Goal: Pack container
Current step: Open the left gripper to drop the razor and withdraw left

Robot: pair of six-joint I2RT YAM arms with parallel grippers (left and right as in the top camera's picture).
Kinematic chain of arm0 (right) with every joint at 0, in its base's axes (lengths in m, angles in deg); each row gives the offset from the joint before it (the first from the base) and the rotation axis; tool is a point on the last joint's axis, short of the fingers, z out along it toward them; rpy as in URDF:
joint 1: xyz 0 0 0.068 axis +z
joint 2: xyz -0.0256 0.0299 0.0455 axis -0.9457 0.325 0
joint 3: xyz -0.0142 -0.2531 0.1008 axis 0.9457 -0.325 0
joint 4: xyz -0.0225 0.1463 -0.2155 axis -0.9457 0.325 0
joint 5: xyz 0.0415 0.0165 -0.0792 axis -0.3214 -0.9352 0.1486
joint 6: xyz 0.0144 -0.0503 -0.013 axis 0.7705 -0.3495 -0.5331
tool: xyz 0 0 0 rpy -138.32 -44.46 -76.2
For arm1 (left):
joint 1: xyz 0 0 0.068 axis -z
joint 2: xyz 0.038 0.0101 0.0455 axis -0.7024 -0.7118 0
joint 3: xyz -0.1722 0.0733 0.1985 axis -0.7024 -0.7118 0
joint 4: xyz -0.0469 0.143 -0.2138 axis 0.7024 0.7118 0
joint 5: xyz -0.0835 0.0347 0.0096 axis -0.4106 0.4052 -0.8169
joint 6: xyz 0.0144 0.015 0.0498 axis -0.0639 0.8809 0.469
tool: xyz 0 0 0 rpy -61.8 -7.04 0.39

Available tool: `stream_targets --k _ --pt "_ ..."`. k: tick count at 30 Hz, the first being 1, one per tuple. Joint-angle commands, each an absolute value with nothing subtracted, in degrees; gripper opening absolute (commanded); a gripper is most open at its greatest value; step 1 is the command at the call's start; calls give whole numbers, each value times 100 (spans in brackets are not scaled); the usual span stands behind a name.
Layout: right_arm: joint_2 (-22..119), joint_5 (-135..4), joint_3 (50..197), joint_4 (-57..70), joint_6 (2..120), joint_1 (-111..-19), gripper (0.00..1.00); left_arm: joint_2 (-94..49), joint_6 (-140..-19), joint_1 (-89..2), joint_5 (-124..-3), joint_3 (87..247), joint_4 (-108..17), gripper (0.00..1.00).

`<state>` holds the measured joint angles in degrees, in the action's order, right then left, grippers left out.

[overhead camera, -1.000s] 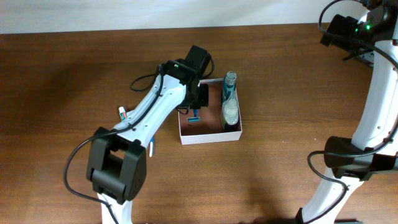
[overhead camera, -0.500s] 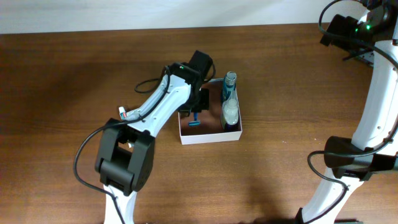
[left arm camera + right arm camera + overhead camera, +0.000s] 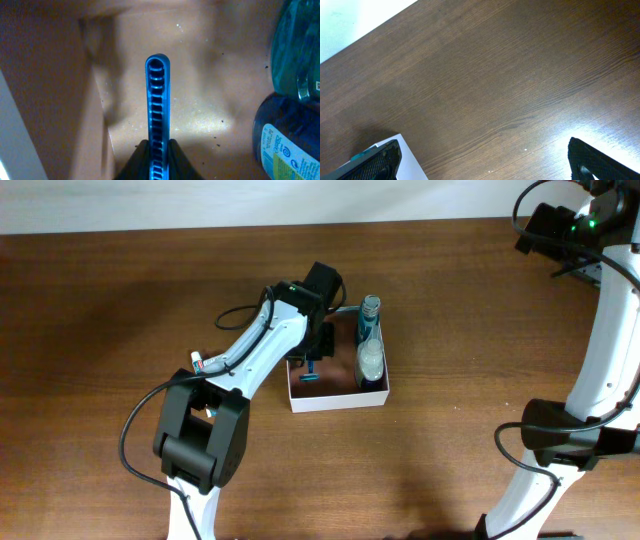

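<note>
Left claw pinches a blue handle inside the container

We see the container (image 3: 338, 399) near the middle of the table (image 3: 110, 330), a shallow square box with white walls and a reddish-brown floor. The left arm reaches in over its left wall, and the left gripper (image 3: 316, 352) hangs over the left half of the box. In the left wrist view its fingers (image 3: 138, 159) are pressed on a blue ribbed handle (image 3: 157, 110), one on each side. The handle points away from the camera toward the floor, close to the left wall. We cannot tell whether its far end touches the floor.

Along the right wall two bottles stand one behind the other: a teal bottle (image 3: 369, 320) on the far side and a pale bottle (image 3: 371, 360) on the near side. The handle is apart from both.

The right arm stands at the table's right edge, well apart from the container. In its wrist view the right gripper (image 3: 485, 162) has its two fingers (image 3: 377, 161) spread wide above the wood. A small white tube (image 3: 197, 361) lies on the table just left of the left arm
</note>
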<state>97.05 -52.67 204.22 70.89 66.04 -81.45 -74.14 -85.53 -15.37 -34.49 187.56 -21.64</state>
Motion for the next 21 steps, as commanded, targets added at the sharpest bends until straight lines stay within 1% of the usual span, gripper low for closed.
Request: stream_targets --k 1,2,4,10,11,16,21 --pt "9621 -5219 20431 7120 6552 -8160 98 -7436 -8601 -1504 -3366 18815 -2164 24" --pt "9621 -5219 20431 7122 6552 -8160 99 -7436 -8599 -1504 -3369 18815 -2164 26" --pt "9621 -5219 20431 7122 6552 -8160 98 -7436 -8599 -1504 -3369 18815 -2160 28" --pt "9621 -5219 20431 7120 6552 -8160 98 -7361 -8599 -1506 -3373 18920 -2018 25" --pt "9621 -5219 20431 7120 6552 -8160 98 -7269 -8596 -1506 -3371 19110 -1867 23" --pt "9621 -5219 20431 7120 6552 -8160 98 -6942 -8443 -1545 -3364 19854 -1561 23" --pt "9621 -5219 20431 7120 6552 -8160 99 -6461 -8408 -1893 -3299 20431 -1519 24"
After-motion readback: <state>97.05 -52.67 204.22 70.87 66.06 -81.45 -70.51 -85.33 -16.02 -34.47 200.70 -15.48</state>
